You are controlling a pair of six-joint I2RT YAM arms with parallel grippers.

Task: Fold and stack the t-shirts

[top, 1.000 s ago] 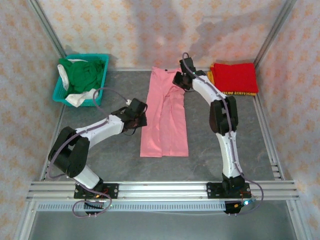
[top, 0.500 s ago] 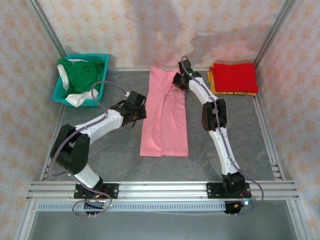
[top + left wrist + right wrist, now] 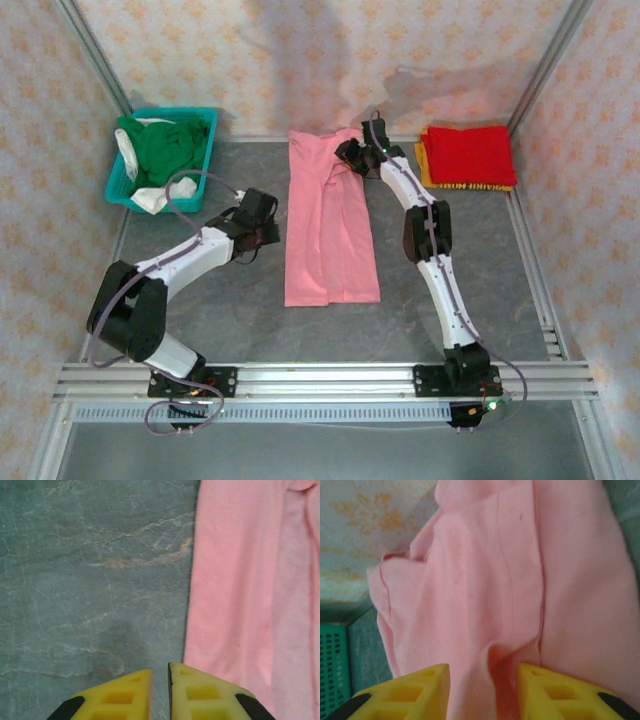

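Observation:
The light pink t-shirt [image 3: 325, 240] lies on the grey table as a long strip folded lengthwise, its top end bunched against the back wall. My right gripper [image 3: 347, 155] sits on that top end; in the right wrist view a raised fold of the pink t-shirt [image 3: 485, 570] fills the gap of the right gripper [image 3: 482, 667], which is opening around it. My left gripper [image 3: 270, 225] hovers over bare table just left of the strip's edge. In the left wrist view the left gripper [image 3: 160, 667] is shut on nothing, the pink t-shirt [image 3: 250, 580] to its right.
A teal basket [image 3: 125, 185] at the back left holds a dark green shirt [image 3: 160, 150] and a white one [image 3: 150, 198]. A folded red shirt [image 3: 470, 153] rests on an orange-yellow one [image 3: 465, 186] at the back right. Metal frame rails border the table.
The right gripper has pulled the pink shirt's top end left and back toward the wall. The left gripper has drawn away from the shirt's left edge, up and to the left.

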